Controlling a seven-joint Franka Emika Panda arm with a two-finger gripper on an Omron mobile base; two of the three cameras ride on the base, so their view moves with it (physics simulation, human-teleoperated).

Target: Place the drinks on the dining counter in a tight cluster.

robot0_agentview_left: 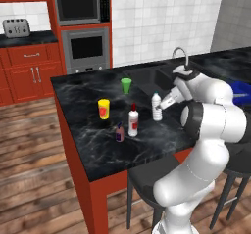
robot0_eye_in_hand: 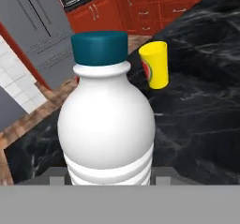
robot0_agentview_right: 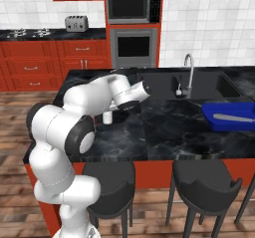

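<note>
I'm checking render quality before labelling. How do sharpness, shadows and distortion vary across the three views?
Left base view: soft, low detail, faint shadows under the teal-capped bottle. Right base view: similar softness, arm blocking the bottle. Hand view: bottle looms large, close-up perspective, yellow cup crisp.

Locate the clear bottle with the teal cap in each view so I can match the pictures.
Left base view: clear ribbed bottle with teal cap, right of centre, at the tool's tip.
Right base view: its ribbed lower body, left of centre, under the arm.
Hand view: large, centre.
Shared landmark: black marbled island counter.
</note>
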